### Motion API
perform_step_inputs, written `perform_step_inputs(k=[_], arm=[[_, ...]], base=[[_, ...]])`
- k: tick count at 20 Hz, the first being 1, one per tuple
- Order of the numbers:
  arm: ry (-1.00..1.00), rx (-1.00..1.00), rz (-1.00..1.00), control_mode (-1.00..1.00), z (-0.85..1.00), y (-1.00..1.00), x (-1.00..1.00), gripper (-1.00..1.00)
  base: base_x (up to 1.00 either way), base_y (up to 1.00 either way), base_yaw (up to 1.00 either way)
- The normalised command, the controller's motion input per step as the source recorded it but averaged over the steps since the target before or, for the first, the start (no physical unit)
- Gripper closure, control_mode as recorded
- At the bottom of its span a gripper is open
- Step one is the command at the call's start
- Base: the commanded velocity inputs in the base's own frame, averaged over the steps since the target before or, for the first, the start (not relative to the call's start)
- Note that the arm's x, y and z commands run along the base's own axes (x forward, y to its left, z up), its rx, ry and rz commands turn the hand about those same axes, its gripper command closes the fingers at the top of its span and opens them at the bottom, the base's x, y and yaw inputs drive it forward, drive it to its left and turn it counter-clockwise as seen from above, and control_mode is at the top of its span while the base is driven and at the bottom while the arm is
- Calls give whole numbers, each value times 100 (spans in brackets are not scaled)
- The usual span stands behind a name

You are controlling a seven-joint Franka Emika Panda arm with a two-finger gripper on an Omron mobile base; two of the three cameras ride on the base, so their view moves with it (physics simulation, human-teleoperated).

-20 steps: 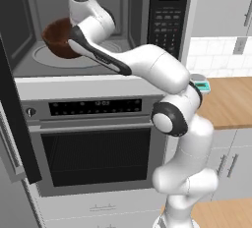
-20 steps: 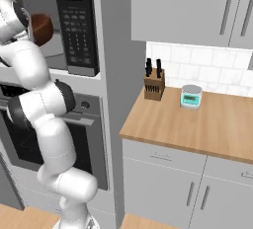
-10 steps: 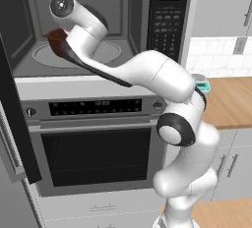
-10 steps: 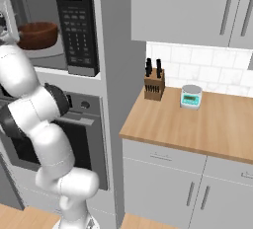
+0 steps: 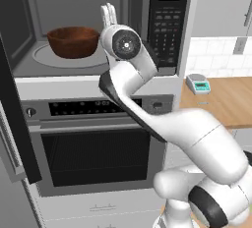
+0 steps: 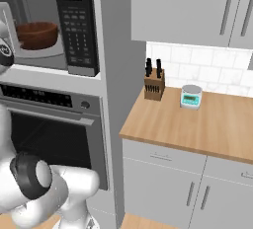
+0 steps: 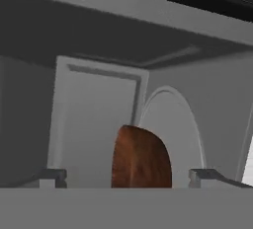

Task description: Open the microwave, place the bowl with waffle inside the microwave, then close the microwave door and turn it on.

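Note:
The microwave (image 5: 167, 25) stands open, its black door (image 5: 19, 114) swung out to the left. The reddish-brown bowl (image 5: 73, 41) sits free on the glass turntable (image 5: 47, 60) inside the grey cavity; the same bowl (image 6: 37, 34) shows in the right base view. No waffle shows over its rim. My gripper (image 5: 109, 14) is open at the cavity's mouth, right of the bowl, with its fingers pointing up and nothing between them. In the rolled hand view, my gripper (image 7: 129, 176) is spread wide with the bowl (image 7: 141, 159) beyond it, apart from both tips.
The oven (image 5: 93, 158) with its control strip sits right below the microwave. To the right lies a wooden counter (image 6: 197, 124) with a knife block (image 6: 154, 82) and a small scale (image 6: 190, 96). Grey cabinets (image 6: 188, 11) hang above.
My gripper has opened and let go of the bowl, then drawn back out of the cavity to the right. The bowl stays on the turntable.

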Motion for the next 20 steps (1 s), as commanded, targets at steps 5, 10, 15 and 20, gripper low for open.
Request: perform_step_inputs(k=[5,10,15,20], arm=[[-14,1,7,-100,-24,-45,-100,-100],[0,-26,12,-100,0,-1,-100,-100],[5,-45,5,-100,0,14,-100,-100],[13,-47,-4,-100,-34,24,-82,-100]], base=[[0,0,0],[0,0,0],[0,0,0],[0,0,0]])
